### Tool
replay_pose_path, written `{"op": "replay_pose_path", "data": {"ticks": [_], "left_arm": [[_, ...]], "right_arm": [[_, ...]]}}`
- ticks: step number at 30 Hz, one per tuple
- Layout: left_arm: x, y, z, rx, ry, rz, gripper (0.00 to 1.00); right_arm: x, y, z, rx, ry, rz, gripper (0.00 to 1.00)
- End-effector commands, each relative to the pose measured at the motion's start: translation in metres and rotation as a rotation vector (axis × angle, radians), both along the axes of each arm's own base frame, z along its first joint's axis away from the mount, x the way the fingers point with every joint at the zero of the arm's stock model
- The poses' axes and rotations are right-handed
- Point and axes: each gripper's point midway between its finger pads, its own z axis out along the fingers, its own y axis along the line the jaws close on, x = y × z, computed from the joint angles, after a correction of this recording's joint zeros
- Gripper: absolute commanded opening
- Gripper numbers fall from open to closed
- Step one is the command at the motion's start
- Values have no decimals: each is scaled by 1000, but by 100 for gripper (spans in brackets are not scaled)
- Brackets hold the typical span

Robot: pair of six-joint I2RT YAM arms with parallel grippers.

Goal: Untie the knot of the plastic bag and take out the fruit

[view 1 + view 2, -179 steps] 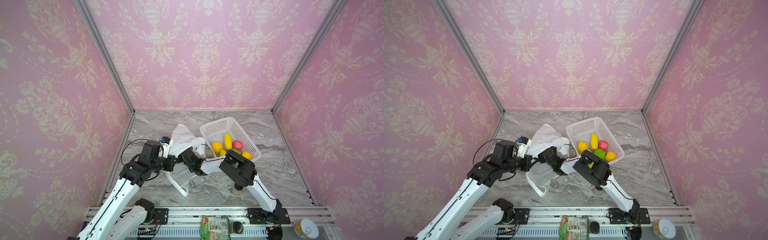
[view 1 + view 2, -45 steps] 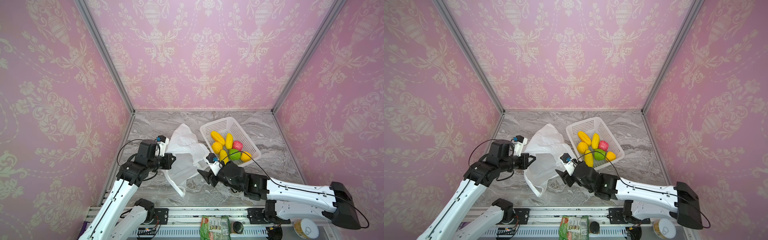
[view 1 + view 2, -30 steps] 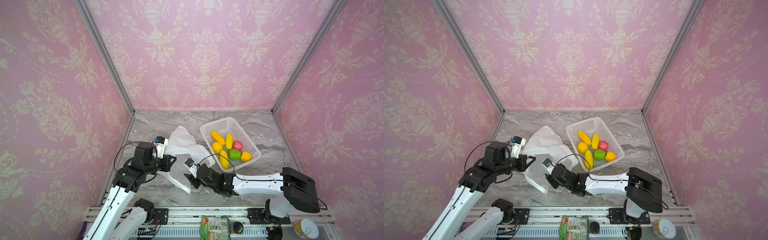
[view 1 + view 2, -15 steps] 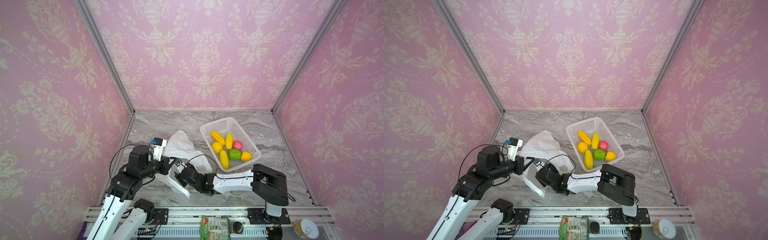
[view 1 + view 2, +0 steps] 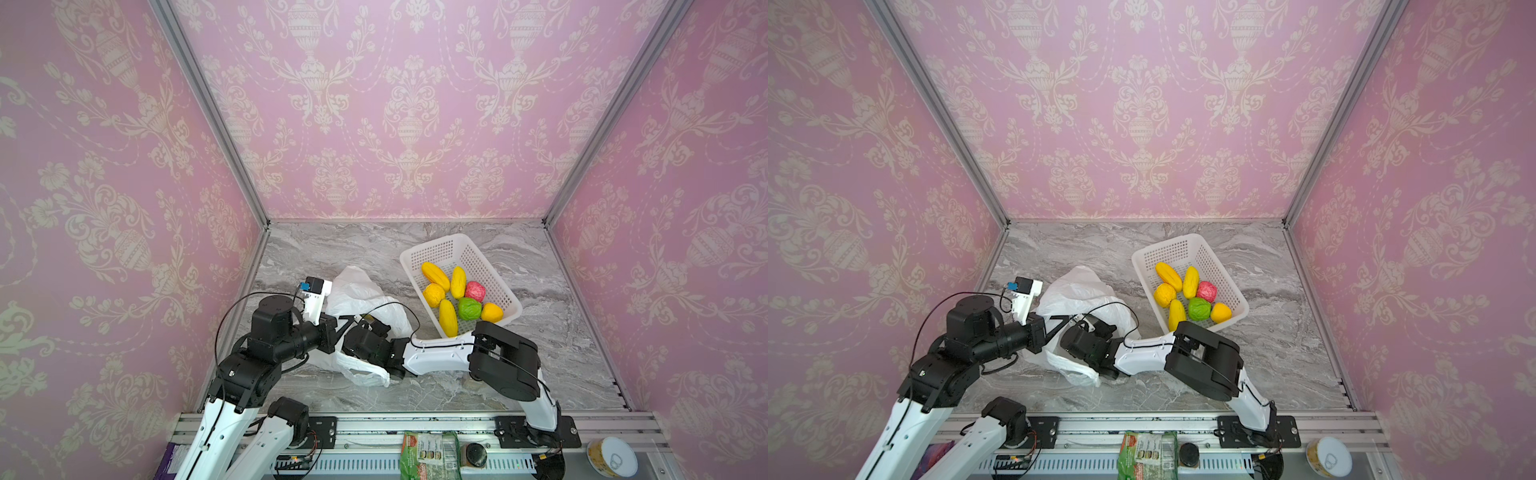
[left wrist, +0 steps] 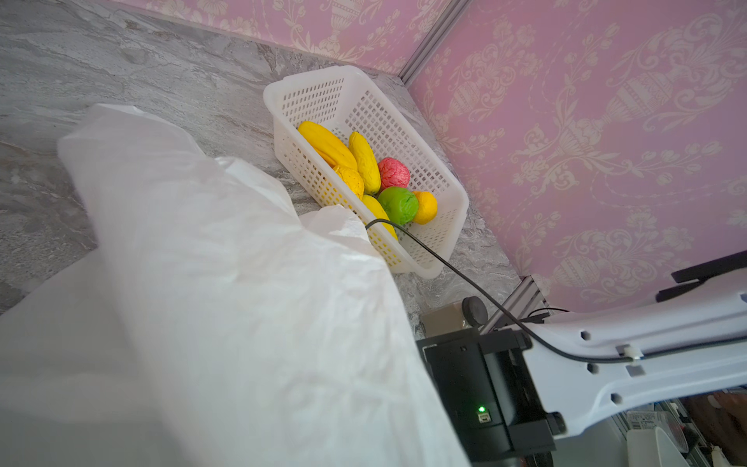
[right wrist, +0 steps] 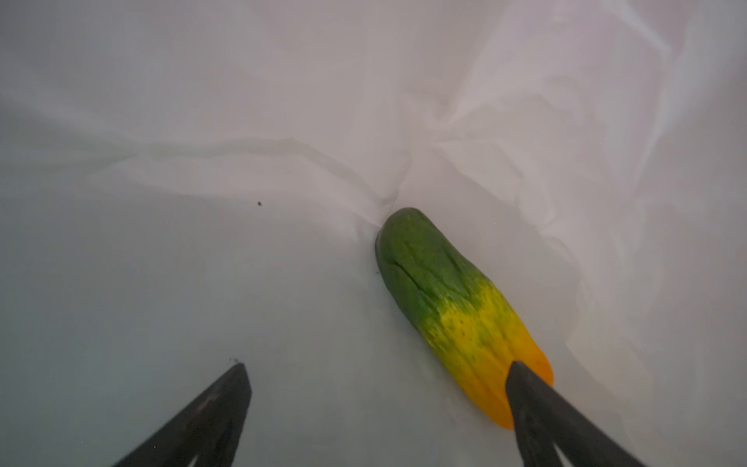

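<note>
Risk first: the right gripper (image 7: 378,366), jaws spread wide and empty inside the plastic bag (image 5: 357,286), has the green-and-orange fruit (image 7: 452,307) beside one finger, off-centre. Closing from here could nudge it away or pinch film instead. At the bag's near-left rim the left gripper (image 5: 341,326) is closed, apparently on the plastic, propping the mouth; a slip would drop film over the fruit. No knot shows. Far right, the white basket (image 5: 436,249) holds seven fruits (image 5: 469,308). The right arm's cable (image 5: 390,305) crosses the bag.
</note>
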Motion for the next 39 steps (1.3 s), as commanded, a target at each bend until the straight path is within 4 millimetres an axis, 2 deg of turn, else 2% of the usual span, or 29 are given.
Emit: {"op": "replay_pose_path", "data": {"ticks": [1,9,13,18,21,23,27,29,32,36,39], "left_arm": [[-1,-1,2,-1,-30,-21,0],[-3,-3,4,-10,-37,-33,0],[-1,1,7,2,-52,-14,0],[16,26,9,110,-62,123,0],[21,31,26,129,-93,156,0],[21,26,39,128,-115,119,0],[20,9,45,136,-83,20,0],[21,9,40,201,-83,5,0],[23,22,21,361,-87,41,0],[33,47,-15,563,-48,145,0],[35,49,-33,624,-16,150,0]], "right_arm": [[26,-16,0,-67,-15,-121,100],[56,-27,-14,-104,40,-212,100],[60,-47,-11,-116,36,-321,100],[43,-88,4,15,27,-410,99],[29,-113,15,100,30,-451,97],[14,-131,19,133,13,-477,97],[-11,-142,40,234,-31,-465,98],[-22,-144,44,279,-33,-454,98],[-30,-143,47,335,-29,-431,100],[-32,-133,41,342,6,-401,100],[-31,-121,33,322,18,-373,100]]}}
